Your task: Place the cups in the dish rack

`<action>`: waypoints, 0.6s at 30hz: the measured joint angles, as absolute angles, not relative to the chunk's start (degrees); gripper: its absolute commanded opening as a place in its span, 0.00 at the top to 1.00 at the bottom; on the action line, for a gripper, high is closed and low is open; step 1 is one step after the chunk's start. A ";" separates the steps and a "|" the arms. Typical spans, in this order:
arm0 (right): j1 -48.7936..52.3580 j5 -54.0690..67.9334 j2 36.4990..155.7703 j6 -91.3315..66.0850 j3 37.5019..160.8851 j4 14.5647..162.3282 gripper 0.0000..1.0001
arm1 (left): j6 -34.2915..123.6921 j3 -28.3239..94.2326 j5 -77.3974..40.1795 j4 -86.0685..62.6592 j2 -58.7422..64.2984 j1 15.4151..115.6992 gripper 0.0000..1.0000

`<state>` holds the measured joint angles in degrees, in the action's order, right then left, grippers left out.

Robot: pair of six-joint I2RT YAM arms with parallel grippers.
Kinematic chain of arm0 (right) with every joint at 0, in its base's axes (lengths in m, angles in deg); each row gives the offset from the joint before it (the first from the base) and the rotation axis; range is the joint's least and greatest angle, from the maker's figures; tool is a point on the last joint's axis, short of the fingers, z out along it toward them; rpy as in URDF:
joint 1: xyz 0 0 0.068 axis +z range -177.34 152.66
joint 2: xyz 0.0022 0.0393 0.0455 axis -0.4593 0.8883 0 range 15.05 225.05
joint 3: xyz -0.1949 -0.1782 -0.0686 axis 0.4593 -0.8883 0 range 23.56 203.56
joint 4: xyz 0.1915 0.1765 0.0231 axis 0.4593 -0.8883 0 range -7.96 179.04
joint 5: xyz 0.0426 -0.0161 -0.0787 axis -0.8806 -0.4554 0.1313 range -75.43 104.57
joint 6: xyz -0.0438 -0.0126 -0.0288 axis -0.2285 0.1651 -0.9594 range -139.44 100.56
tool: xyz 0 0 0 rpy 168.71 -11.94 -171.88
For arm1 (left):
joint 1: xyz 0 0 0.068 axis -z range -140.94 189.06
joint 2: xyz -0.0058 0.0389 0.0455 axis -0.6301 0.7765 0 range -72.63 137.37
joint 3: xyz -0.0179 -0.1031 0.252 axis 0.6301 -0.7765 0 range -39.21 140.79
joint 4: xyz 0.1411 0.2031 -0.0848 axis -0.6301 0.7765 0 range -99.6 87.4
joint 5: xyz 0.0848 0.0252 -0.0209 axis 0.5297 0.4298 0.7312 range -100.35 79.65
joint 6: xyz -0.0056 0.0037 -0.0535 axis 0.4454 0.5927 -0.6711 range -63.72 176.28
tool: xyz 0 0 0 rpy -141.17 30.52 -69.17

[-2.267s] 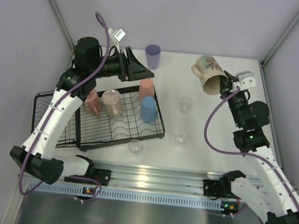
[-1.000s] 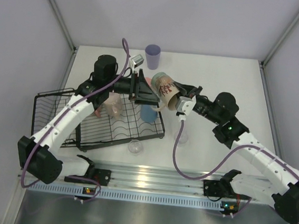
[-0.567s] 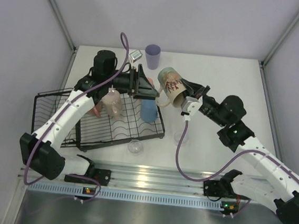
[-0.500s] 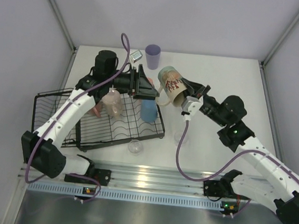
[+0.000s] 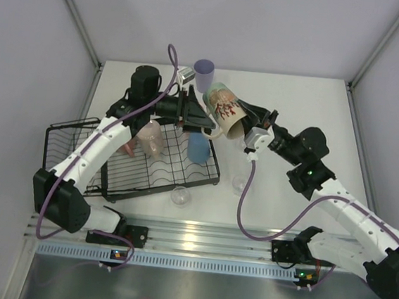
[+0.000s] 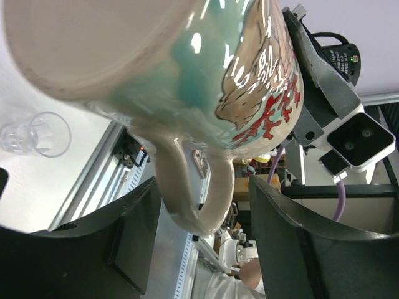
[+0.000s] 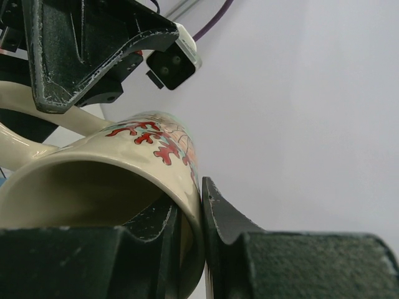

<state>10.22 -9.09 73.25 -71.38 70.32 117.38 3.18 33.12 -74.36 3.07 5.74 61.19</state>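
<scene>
My right gripper [image 5: 249,128] is shut on the rim of a cream mug [image 5: 223,109] with red and teal painting, and holds it tilted in the air above the far right corner of the black wire dish rack [image 5: 156,175]. One finger is inside the mug [image 7: 106,180] and one outside. My left gripper [image 5: 197,116] is open. Its fingers [image 6: 93,249] stand either side of the mug's handle [image 6: 194,193] without touching it. A blue tumbler [image 5: 198,148], a pink mug [image 5: 149,136] and a salmon cup [image 5: 124,142] sit in the rack.
A lavender tumbler [image 5: 203,72] stands at the table's far edge behind the mug. Clear glasses stand at the rack's front edge [image 5: 180,196] and to its right [image 5: 238,185]. One glass [image 6: 37,134] shows in the left wrist view. The rack's basket section [image 5: 66,144] is at the left.
The right arm carried the mug from the far right to the middle, over the rack. The left gripper swung right to meet it; the handle now lies between its open fingers.
</scene>
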 measured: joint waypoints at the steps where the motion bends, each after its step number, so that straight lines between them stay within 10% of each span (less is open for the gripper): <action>1: 10.22 -9.17 73.42 -71.12 70.32 117.64 1.00 | 2.50 33.12 -74.53 2.54 5.74 61.62 0.40; 8: 10.24 -9.96 74.67 -69.76 70.32 121.84 1.00 | 0.23 32.47 -75.19 -0.06 5.54 65.12 0.48; 11: 10.24 -10.99 74.78 -69.30 70.28 122.60 1.00 | -3.88 28.73 -76.34 -6.16 4.49 65.62 0.62; 14: 10.30 -12.02 74.78 -70.31 68.88 124.53 1.00 | -13.59 25.30 -78.18 -13.63 3.97 65.32 1.00; 18: 10.30 -11.49 74.80 -69.76 67.55 129.03 0.86 | -18.46 24.86 -78.57 -20.04 4.01 65.36 1.00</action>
